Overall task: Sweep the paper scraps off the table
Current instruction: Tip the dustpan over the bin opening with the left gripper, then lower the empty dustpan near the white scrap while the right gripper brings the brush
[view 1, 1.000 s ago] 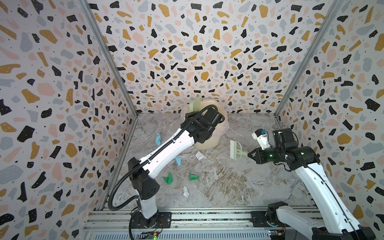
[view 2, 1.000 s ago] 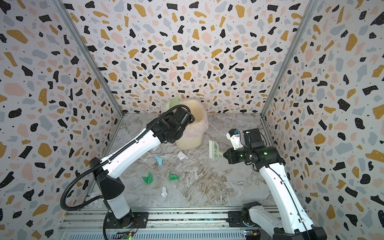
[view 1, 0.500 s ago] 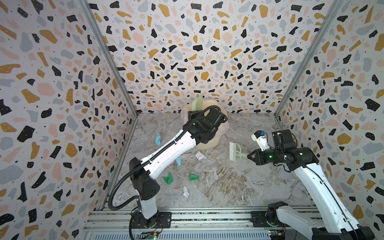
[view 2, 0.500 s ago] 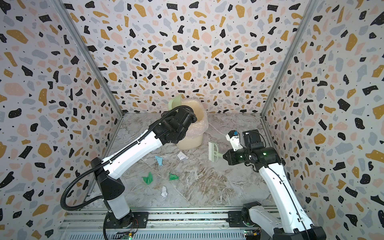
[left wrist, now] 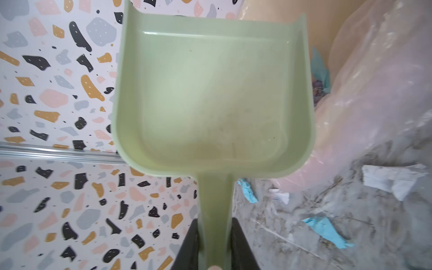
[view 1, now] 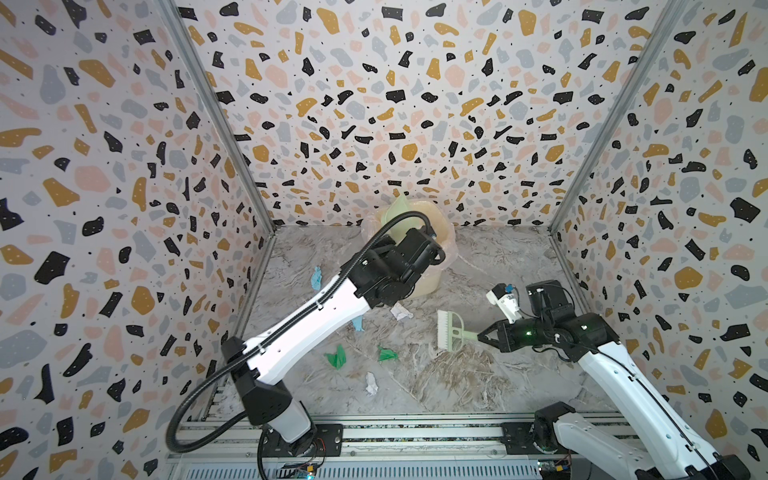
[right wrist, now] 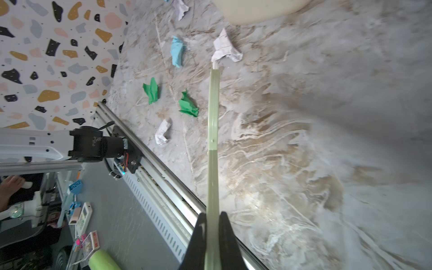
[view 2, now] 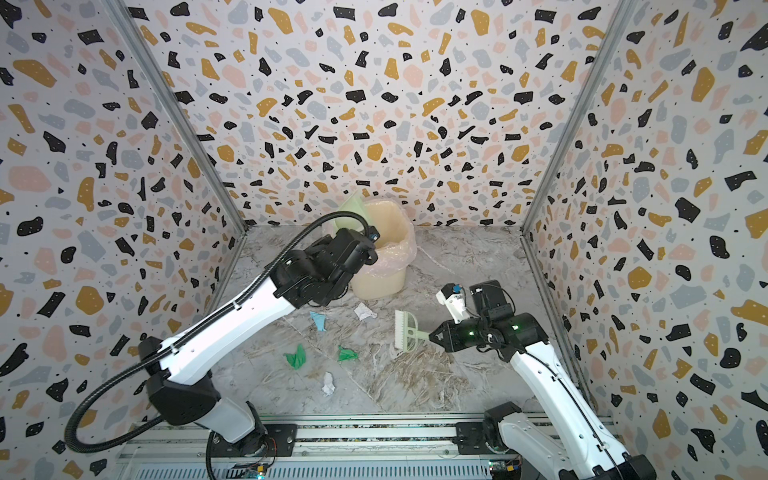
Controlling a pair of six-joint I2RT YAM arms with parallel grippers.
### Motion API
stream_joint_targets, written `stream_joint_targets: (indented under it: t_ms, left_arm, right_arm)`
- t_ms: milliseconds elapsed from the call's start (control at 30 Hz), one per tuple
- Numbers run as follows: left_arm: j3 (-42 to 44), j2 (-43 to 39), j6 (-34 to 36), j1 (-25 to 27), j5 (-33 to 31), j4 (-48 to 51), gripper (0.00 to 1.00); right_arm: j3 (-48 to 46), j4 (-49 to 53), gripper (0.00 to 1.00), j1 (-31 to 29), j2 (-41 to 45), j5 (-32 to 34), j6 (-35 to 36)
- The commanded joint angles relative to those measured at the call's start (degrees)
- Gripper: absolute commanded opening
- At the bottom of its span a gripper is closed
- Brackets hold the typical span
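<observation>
Terrazzo-speckled walls [view 1: 374,104] box in the veined, marble-look table [view 1: 478,374], where 6 crumpled paper scraps [view 1: 336,356], white, light blue and green, lie scattered mid-frame in a top view. The left tool [left wrist: 214,247] pinches the flat handle of a smooth pale green dustpan [left wrist: 210,93], held up beside the cream bin [view 2: 378,286] with its crinkly clear liner [view 2: 399,253]. The right tool [right wrist: 212,233] is clamped on the thin handle of the white-bristled brush [view 1: 449,330], just right of the scraps.
</observation>
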State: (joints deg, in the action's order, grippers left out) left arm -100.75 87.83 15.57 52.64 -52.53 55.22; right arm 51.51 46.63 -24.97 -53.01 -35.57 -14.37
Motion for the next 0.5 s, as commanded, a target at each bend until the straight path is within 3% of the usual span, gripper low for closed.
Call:
stream_joint_targets:
  t_ms: [0, 67, 233, 467]
  left_arm:
    - [7.17, -8.53, -12.41, 0.08, 6.31, -2.99, 0.0]
    - [11.5, -13.07, -15.96, 0.05, 8.16, -4.26, 0.0]
    - [18.64, -20.6, -22.21, 0.07, 11.2, -4.3, 0.0]
    - [24.79, -26.62, -25.49, 0.09, 14.16, -4.25, 0.0]
  right_arm:
    - [-2.34, -11.4, 0.0, -10.32, 0.48, -0.71, -11.55]
    - [-3.54, -16.74, 0.0, -17.68, -0.96, 1.58, -15.88]
    - [-3.68, -26.84, 0.0, -29.12, -8.14, 4.58, -22.2]
    - [3.49, -29.93, 0.0, -37.85, -21.3, 5.82, -23.54]
